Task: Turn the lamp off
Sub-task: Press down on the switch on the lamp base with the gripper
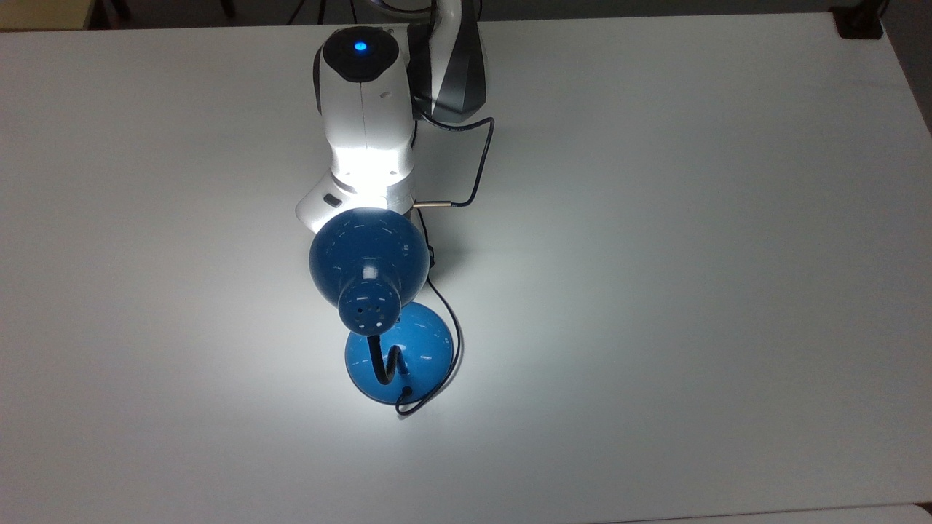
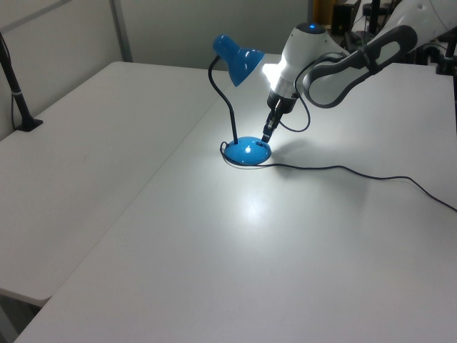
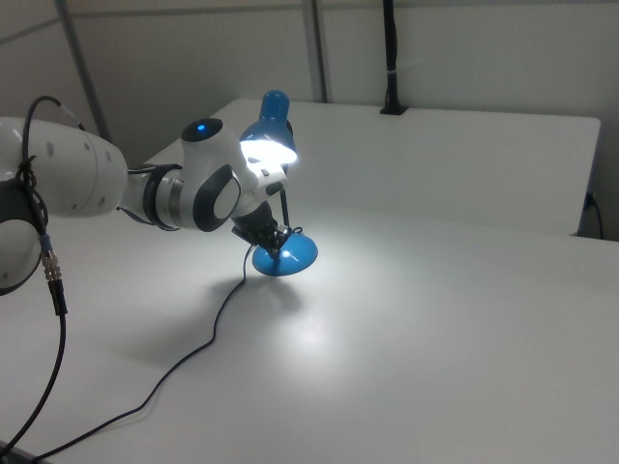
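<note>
While the lamp (image 1: 378,306) glows on the white table (image 1: 655,255) in the top view, your arm (image 1: 364,109) reaches in under its shade. From the left view, your gripper (image 2: 268,133) points down just above the blue base's right edge; I cannot tell its opening. From the right view, your gripper (image 3: 272,235) sits at the base, the arm slanting in from the right view's left.

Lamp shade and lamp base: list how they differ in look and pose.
The shade is a dome held up in the air on the black neck; the base is a low round disc lying flat on the table. The shade has small vent holes in its cap; the base looks smooth. The shade sends out light; the base only catches it. Both are glossy blue.
</note>
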